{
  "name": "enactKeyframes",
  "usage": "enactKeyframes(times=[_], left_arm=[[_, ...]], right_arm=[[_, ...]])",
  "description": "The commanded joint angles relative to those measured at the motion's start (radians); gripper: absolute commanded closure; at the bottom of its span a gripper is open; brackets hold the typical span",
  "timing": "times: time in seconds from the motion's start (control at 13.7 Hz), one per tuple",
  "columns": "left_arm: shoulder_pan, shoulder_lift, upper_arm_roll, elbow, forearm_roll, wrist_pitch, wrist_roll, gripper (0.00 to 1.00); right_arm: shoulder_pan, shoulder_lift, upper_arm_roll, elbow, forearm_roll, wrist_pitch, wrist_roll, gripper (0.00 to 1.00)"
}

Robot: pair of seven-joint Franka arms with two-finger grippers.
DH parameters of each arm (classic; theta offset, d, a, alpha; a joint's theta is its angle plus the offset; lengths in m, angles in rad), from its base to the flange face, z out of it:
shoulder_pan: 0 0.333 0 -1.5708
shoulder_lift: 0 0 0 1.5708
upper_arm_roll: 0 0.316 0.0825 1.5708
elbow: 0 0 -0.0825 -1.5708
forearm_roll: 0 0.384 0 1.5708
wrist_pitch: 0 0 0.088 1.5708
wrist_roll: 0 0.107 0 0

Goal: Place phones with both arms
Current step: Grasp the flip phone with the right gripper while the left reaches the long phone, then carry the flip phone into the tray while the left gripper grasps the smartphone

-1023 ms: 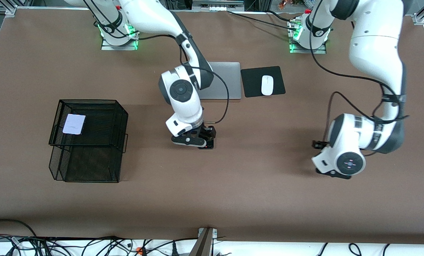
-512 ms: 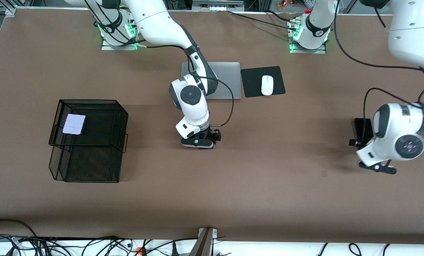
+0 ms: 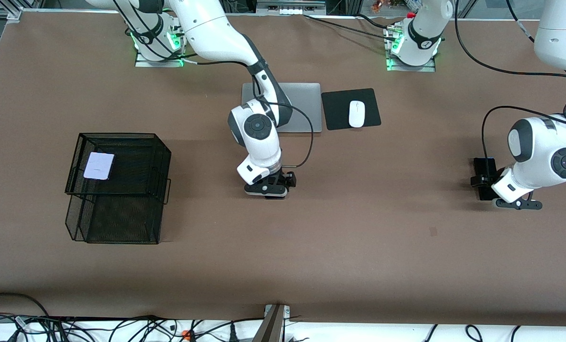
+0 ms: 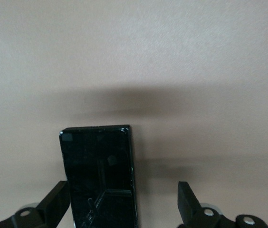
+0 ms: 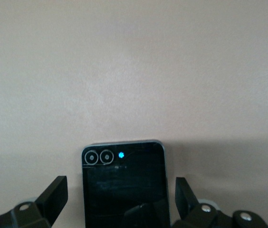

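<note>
Three phones lie on the brown table (image 3: 359, 247). The pale lavender-white phone (image 3: 99, 166) — small, squarish, matte — rests flat on the upper tier of a black wire-mesh basket (image 3: 121, 190) toward the right arm's end of the table.

The small black phone (image 5: 124, 187) lies flat on the table near its middle, nearer to the front camera than the silver laptop (image 3: 302, 107). It is squarish with rounded corners and a thin pale rim, a glossy dark face, two ringed camera lenses side by side at one corner and a tiny blue light beside them. The right pincer (image 3: 267, 190) hangs low over it, its fingers (image 5: 53, 197) spread wide, one on either side of the phone and both apart from it.

The long black phone (image 4: 100, 178) — a slim glossy slab with squared corners, its face mirroring the rig above — lies flat toward the left arm's end of the table. The left pincer (image 3: 518, 204) is low over it, fingers (image 4: 55, 202) wide; one fingertip stands just beside the phone's long edge, the other well clear across bare table. Whether the near fingertip touches cannot be told.

Beside the laptop, a white mouse (image 3: 356, 114) sits on a black mouse pad (image 3: 335, 111).
</note>
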Motion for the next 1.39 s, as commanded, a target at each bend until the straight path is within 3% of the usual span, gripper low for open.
enactKeyframes(times=[0.0,0.37,0.44,0.51,0.58,0.66,0.88,1.02,1.32], left_arm=[[0.034,-0.048,-0.016,-0.086,-0.02,0.082,-0.023,0.0],[0.066,-0.039,-0.016,-0.113,-0.02,0.14,-0.018,0.0],[0.079,-0.034,-0.016,-0.122,-0.02,0.166,-0.017,0.0],[0.085,-0.028,-0.017,-0.122,-0.02,0.174,-0.009,0.0],[0.091,-0.026,-0.017,-0.122,-0.02,0.177,-0.008,0.0],[0.094,-0.025,-0.017,-0.122,-0.022,0.182,-0.009,0.0],[0.112,-0.016,-0.02,-0.142,-0.023,0.234,-0.012,0.0],[0.138,-0.011,-0.043,-0.142,-0.029,0.239,-0.012,0.0],[0.241,0.001,-0.138,-0.143,-0.051,0.253,-0.011,0.0]], right_arm=[[0.019,0.005,-0.002,-0.015,-0.017,0.003,-0.012,0.0],[0.023,0.006,-0.002,-0.032,-0.045,0.003,-0.048,0.01],[0.024,0.005,-0.002,-0.039,-0.057,0.004,-0.048,0.2],[0.024,0.005,-0.002,-0.041,-0.059,0.004,-0.048,0.6],[0.024,0.005,-0.002,-0.041,-0.059,0.003,-0.048,0.83],[0.024,-0.001,-0.004,-0.039,-0.059,0.003,-0.049,1.0],[0.027,-0.077,-0.054,-0.041,-0.057,-0.104,-0.051,1.0],[0.027,-0.18,-0.149,-0.038,-0.06,-0.268,-0.074,1.0],[0.026,-0.312,-0.373,-0.041,-0.057,-0.554,-0.335,1.0]])
